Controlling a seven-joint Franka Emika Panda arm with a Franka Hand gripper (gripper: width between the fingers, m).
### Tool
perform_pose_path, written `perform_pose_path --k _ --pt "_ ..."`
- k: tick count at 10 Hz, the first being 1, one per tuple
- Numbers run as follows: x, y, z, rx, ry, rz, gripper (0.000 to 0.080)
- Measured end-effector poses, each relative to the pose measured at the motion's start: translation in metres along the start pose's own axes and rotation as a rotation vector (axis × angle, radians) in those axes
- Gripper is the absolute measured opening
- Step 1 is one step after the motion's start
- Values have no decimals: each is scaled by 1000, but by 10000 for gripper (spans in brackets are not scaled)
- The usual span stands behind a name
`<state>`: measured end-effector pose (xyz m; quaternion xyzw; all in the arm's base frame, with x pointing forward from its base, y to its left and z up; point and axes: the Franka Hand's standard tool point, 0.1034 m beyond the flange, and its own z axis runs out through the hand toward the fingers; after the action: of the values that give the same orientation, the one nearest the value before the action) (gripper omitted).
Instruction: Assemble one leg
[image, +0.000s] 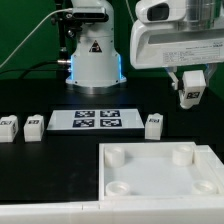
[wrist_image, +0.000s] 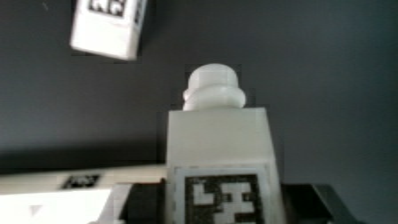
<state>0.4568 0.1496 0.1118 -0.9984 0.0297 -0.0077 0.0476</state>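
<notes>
My gripper (image: 190, 82) hangs above the table at the exterior view's right and is shut on one leg (image: 190, 93), a small white block with a tag, held clear of the table. In the wrist view that leg (wrist_image: 221, 140) stands between the dark fingers (wrist_image: 146, 203), tag facing the camera and its round peg end pointing away. Three more legs lie on the black table: two at the exterior view's left (image: 9, 125) (image: 34, 126) and one (image: 154, 124) below the gripper, which also shows in the wrist view (wrist_image: 111, 25).
The marker board (image: 97, 120) lies in the middle of the table. The large white square tray-like piece (image: 150, 190) with round corner sockets lies at the front. The arm's base (image: 95, 55) stands behind.
</notes>
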Motion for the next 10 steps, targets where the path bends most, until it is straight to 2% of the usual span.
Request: perform_pose_path --k 1,3,4,5,6,7,10 --pt "5 -3 -2 7 62 -10 288" --pt "45 -13 -28 29 255 -66 288" --pt "59 -10 -30 41 308 -79 288" --pt "71 -19 -34 89 439 -84 288" --pt "61 -31 -31 136 538 -73 288" --pt "54 -30 -23 127 544 -79 288" --pt "55 -23 -19 105 525 -90 290"
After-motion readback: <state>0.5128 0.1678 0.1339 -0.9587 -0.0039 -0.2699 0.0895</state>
